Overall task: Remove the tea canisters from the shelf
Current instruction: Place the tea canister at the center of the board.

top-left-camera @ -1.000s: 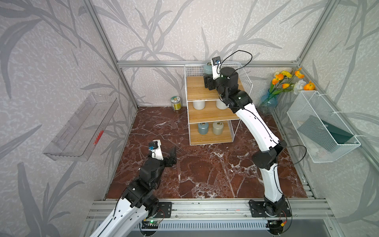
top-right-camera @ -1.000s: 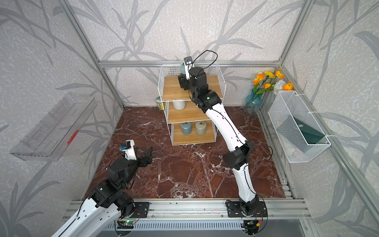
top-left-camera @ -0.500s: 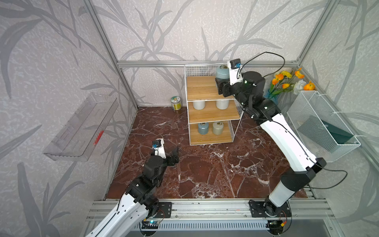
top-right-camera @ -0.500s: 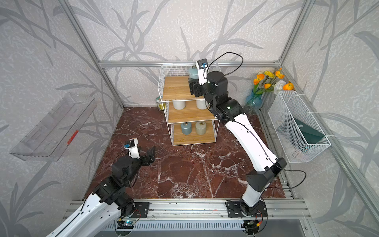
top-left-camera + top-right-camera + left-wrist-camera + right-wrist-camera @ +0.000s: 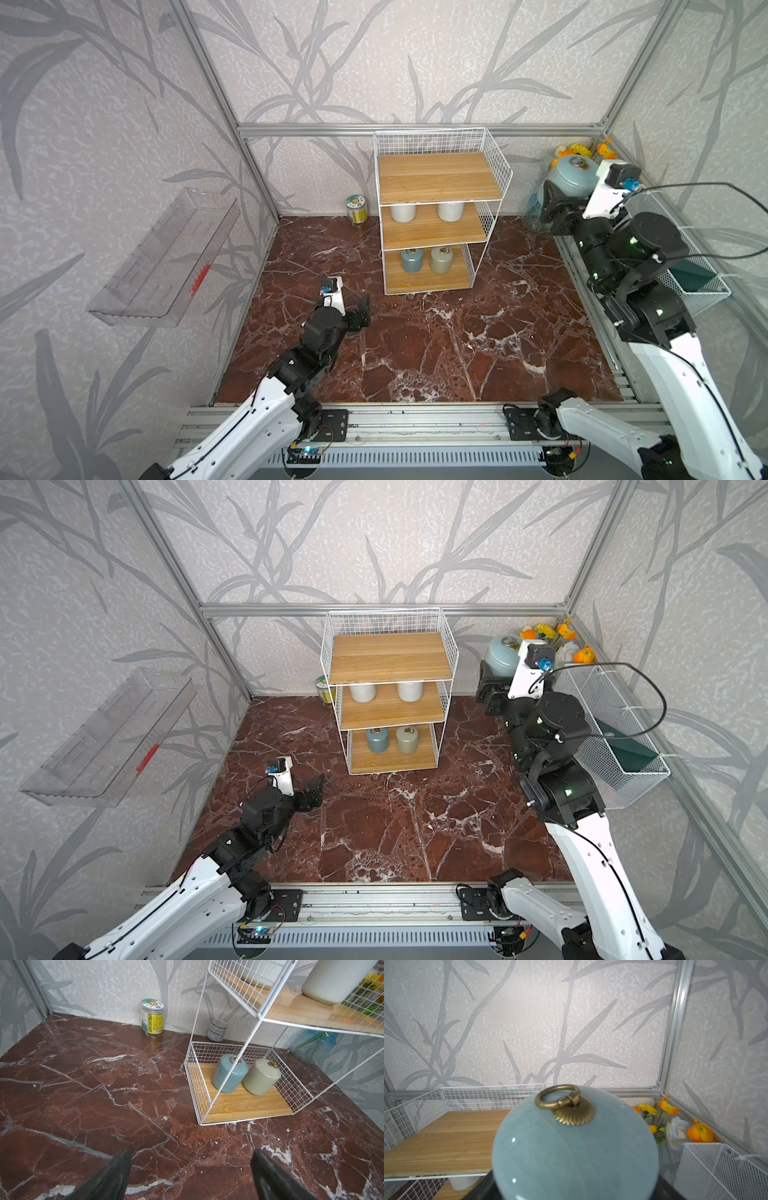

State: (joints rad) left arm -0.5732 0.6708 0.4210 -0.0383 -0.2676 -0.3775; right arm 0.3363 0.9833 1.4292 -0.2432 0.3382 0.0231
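The shelf (image 5: 436, 178) stands at the back middle with its top board bare. Two off-white tea canisters (image 5: 403, 211) (image 5: 450, 210) sit on its middle board. A blue-grey one (image 5: 229, 1073) and a beige one (image 5: 261, 1077) sit on the bottom board. My right gripper (image 5: 565, 197) is shut on another blue-grey canister (image 5: 575, 1147), held high to the right of the shelf near the flowers; in both top views it is clear of the shelf (image 5: 388, 656). My left gripper (image 5: 191, 1169) hovers open and empty low over the floor, in front of the shelf and to its left.
A green-and-yellow tin (image 5: 151, 1016) and a small grey can (image 5: 217, 1030) stand on the floor by the back wall. A vase of flowers (image 5: 582, 151) and a white mesh basket (image 5: 681, 266) are on the right. A clear tray (image 5: 166, 257) hangs on the left wall.
My right arm has swung from the shelf's top board out to the right, carrying the blue-grey canister. My left gripper has crept a little toward the shelf.
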